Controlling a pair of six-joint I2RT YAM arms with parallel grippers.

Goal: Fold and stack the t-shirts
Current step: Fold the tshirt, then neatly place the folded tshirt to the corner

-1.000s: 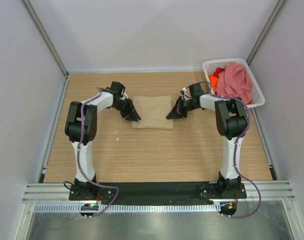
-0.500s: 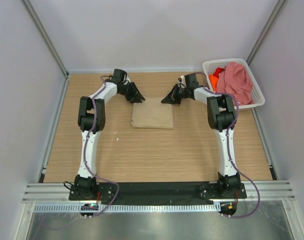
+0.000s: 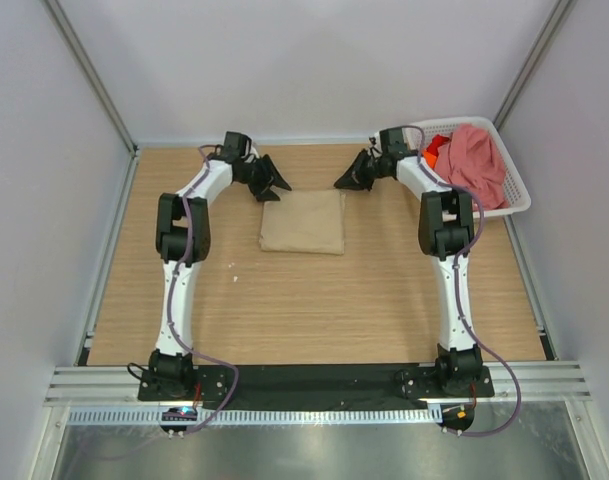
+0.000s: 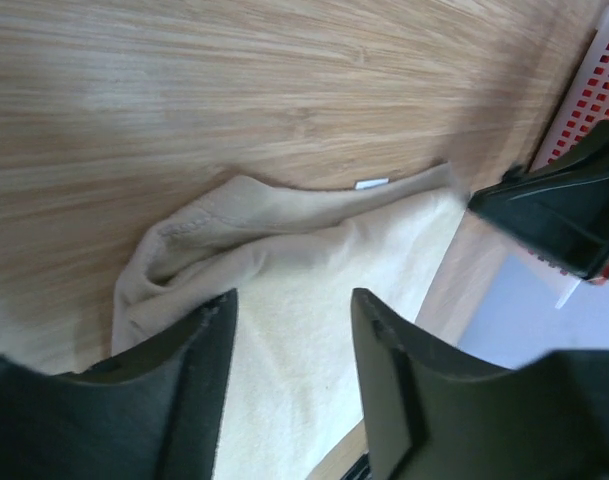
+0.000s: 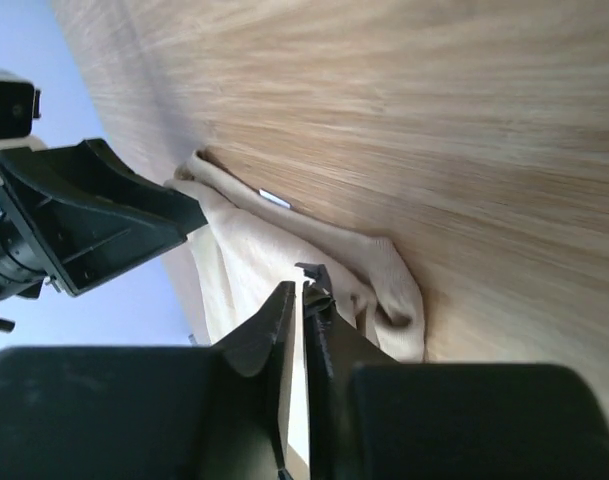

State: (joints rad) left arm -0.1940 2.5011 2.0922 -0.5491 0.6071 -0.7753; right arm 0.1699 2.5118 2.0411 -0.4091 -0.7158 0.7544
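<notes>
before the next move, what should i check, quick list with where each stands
1. beige shirt folded to a rectangle: ok
2. its far edge lying flat: not ok, both far corners bulge in the wrist views
3. left gripper empty: ok, open, nothing between the fingers
4. right gripper clear of cloth: cannot tell, jaws only a slit apart right over the corner
5. next shirt ready: ok, pink shirt lies on top in the basket
</notes>
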